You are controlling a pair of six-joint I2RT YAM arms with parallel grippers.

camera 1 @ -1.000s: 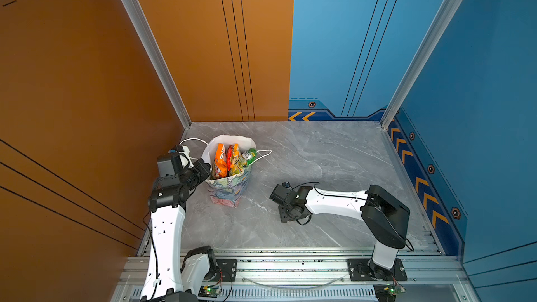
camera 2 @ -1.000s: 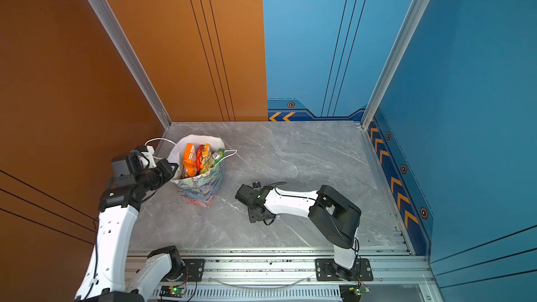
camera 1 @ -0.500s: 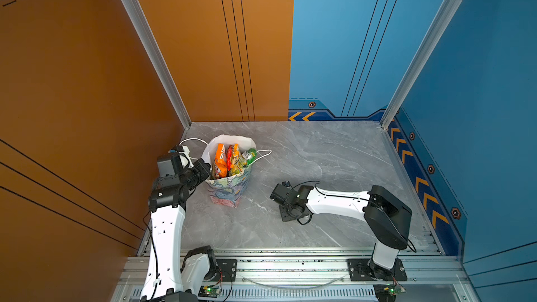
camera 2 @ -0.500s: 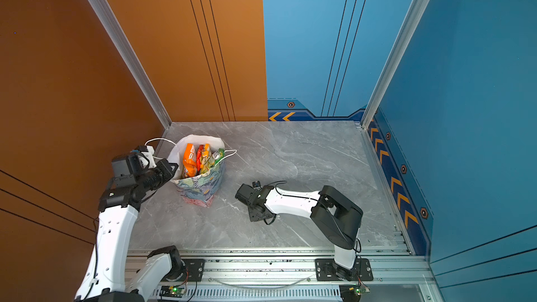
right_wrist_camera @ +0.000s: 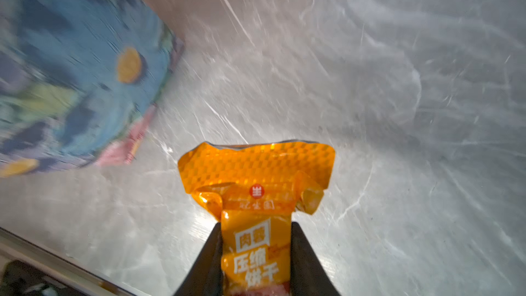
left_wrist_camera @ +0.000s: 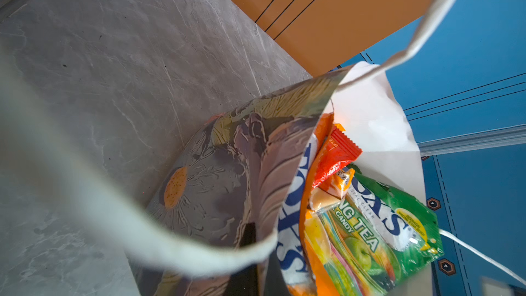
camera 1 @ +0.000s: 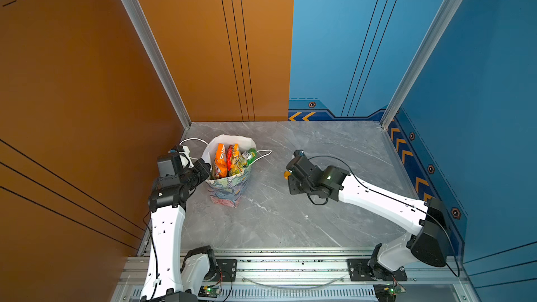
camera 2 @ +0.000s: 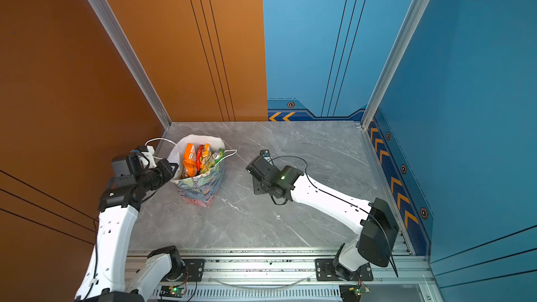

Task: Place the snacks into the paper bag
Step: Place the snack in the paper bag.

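Note:
The floral paper bag (camera 1: pixel 229 190) stands upright at the table's left, shown in both top views. Several snacks stick out of its mouth: an orange packet (camera 1: pixel 220 164), a red one (left_wrist_camera: pixel 336 155), a multicoloured candy pouch (left_wrist_camera: pixel 350 240) and a green pouch (left_wrist_camera: pixel 398 217). My left gripper (camera 1: pixel 207 169) is shut on the bag's near rim (left_wrist_camera: pixel 256 240), and a white cord handle (left_wrist_camera: pixel 113 217) loops across the left wrist view. My right gripper (right_wrist_camera: pixel 256 252) is shut on a small orange packet (right_wrist_camera: pixel 256 192), held above the table to the right of the bag (right_wrist_camera: pixel 71 81). Only the packet's tip (camera 1: pixel 287 174) shows from above.
The grey marble table (camera 1: pixel 319 222) is boxed in by an orange wall (camera 1: pixel 87 111) on the left and a blue wall (camera 1: pixel 479 111) on the right. An aluminium rail (camera 1: pixel 290 268) with both arm bases runs along the front edge. The bag's second cord handle (camera 1: pixel 263 152) hangs toward the right arm.
The right gripper has closed on the small orange packet and risen from the table, swinging a little toward the back. The left arm and the bag have not moved.

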